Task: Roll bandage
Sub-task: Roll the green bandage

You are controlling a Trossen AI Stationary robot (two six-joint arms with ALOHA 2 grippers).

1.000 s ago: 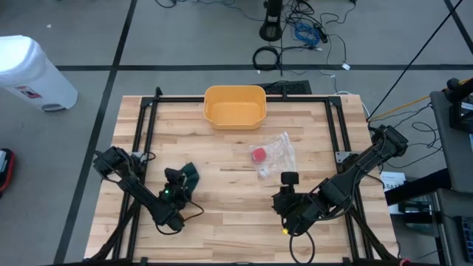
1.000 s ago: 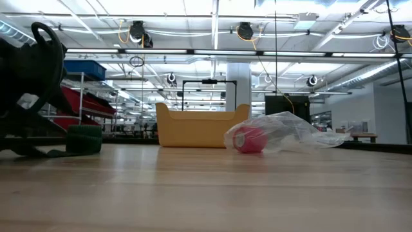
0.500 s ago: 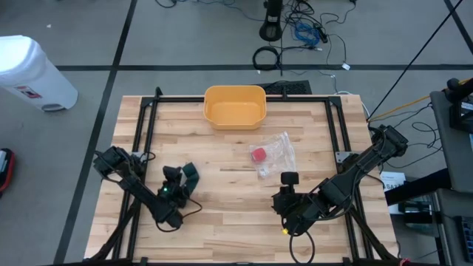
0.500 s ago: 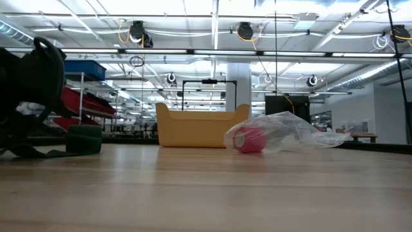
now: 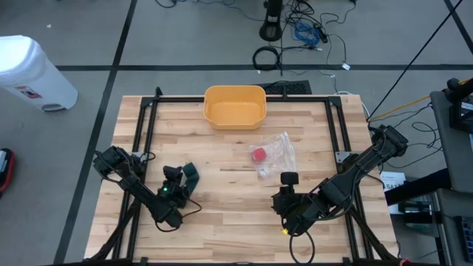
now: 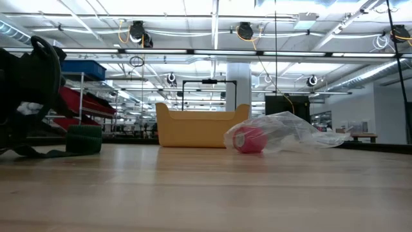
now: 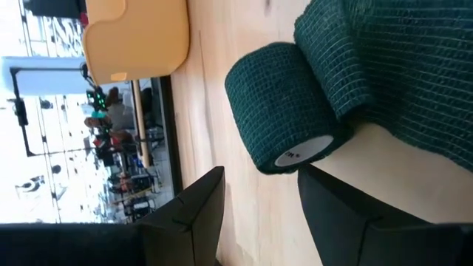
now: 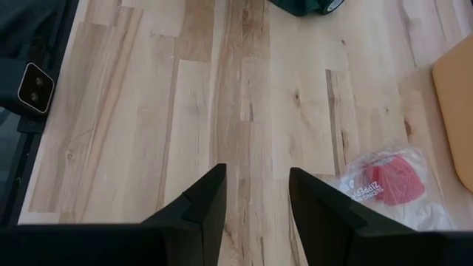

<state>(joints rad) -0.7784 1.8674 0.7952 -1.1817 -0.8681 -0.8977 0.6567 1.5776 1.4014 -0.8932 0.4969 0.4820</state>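
The left hand point(image 5: 179, 184) sits low on the wooden bench point(image 5: 222, 199), its fingers parted with nothing between them, right beside the dark green bandage point(image 7: 284, 103), a roll lying on its side with a loose tail of the same fabric spread next to it. The right hand point(image 5: 286, 191), likewise parted and empty, waits above the bench's near right part, near a clear plastic bag point(image 5: 275, 154) holding a red roll point(image 5: 258, 154); a yellow bin point(image 5: 234, 106) stands at the far edge.

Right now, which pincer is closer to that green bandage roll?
Left. The left pincer sits right beside the green bandage roll; the right pincer waits farther across the table.
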